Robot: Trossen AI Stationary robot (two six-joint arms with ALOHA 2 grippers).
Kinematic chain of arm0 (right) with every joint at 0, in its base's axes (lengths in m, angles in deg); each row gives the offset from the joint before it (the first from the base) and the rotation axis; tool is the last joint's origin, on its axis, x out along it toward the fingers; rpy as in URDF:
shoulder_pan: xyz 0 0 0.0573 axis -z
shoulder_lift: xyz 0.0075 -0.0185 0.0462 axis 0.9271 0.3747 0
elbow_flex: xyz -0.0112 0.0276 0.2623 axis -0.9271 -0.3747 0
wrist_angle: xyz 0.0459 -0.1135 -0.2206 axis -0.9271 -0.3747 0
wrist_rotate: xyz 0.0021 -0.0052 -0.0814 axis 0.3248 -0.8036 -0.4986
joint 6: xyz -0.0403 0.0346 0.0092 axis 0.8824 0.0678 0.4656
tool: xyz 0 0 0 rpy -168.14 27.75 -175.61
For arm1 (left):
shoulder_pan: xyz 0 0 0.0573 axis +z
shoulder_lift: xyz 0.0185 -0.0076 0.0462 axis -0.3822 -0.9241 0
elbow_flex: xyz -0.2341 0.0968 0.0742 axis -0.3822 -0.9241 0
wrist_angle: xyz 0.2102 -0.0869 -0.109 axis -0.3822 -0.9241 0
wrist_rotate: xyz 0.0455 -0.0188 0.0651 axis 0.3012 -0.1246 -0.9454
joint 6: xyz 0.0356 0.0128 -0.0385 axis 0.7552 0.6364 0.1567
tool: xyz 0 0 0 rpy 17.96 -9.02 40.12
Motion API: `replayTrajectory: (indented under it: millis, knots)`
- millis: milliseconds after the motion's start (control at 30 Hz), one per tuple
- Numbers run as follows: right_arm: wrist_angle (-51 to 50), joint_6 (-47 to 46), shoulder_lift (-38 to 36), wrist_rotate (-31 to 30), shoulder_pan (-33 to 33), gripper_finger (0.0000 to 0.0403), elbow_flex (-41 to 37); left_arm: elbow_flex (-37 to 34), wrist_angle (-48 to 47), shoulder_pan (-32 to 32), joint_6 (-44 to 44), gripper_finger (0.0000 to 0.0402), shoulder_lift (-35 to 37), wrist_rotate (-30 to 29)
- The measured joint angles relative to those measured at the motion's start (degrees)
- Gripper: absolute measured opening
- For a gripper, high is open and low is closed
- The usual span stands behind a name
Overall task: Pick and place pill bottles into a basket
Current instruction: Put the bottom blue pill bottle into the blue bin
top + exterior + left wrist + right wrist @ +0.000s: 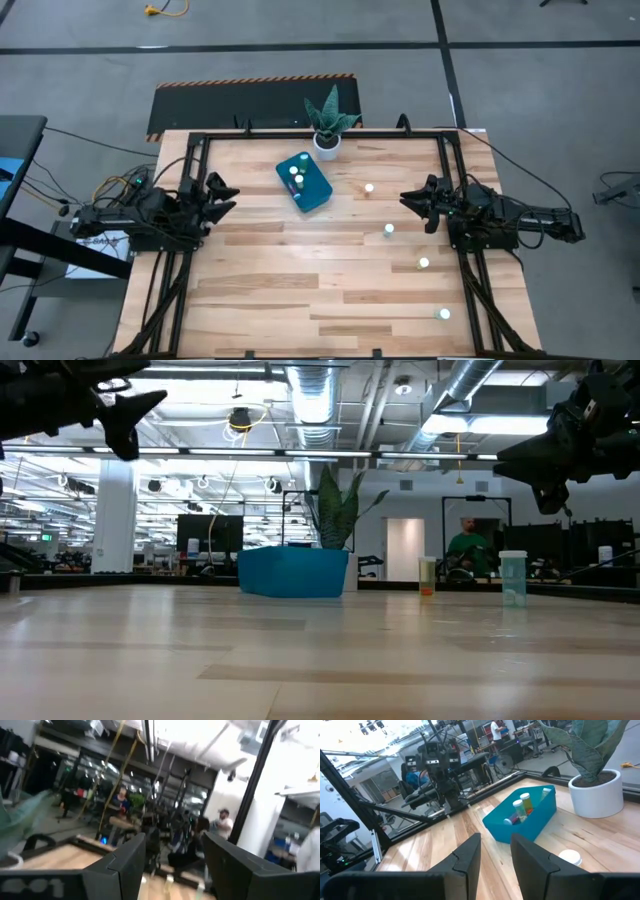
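The teal basket sits on the table's far middle and holds a few pill bottles. Several more bottles stand loose on the table's right half: one near the basket, others nearer the front. My left gripper hangs open and empty above the table's left side. My right gripper hangs open and empty above the right side, pointing toward the basket. In the low view both grippers are well above the tabletop.
A white pot with a green plant stands just behind the basket at the far edge. A black frame rail runs around the table. In the low view two bottles stand right of the basket.
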Motion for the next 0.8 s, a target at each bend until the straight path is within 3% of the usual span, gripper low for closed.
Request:
replayTrajectory:
  millis: [300, 600, 800]
  knots:
    - [0.0, 0.0, 0.0, 0.0, 0.0, 0.0100, 0.0, 1.5, -22.9, 0.0, -6.1, 0.0186, 0.0, 2.6]
    - [0.0, 0.0, 0.0, 0.0, 0.0, 0.0100, 0.0, 1.7, -23.5, 0.0, -5.7, 0.0186, -0.3, -1.2]
    - [1.4, -0.9, 0.0, -1.7, 0.0, 0.0100, -0.2, 1.7, -23.6, 0.0, -6.0, 0.0186, -0.3, -0.8]
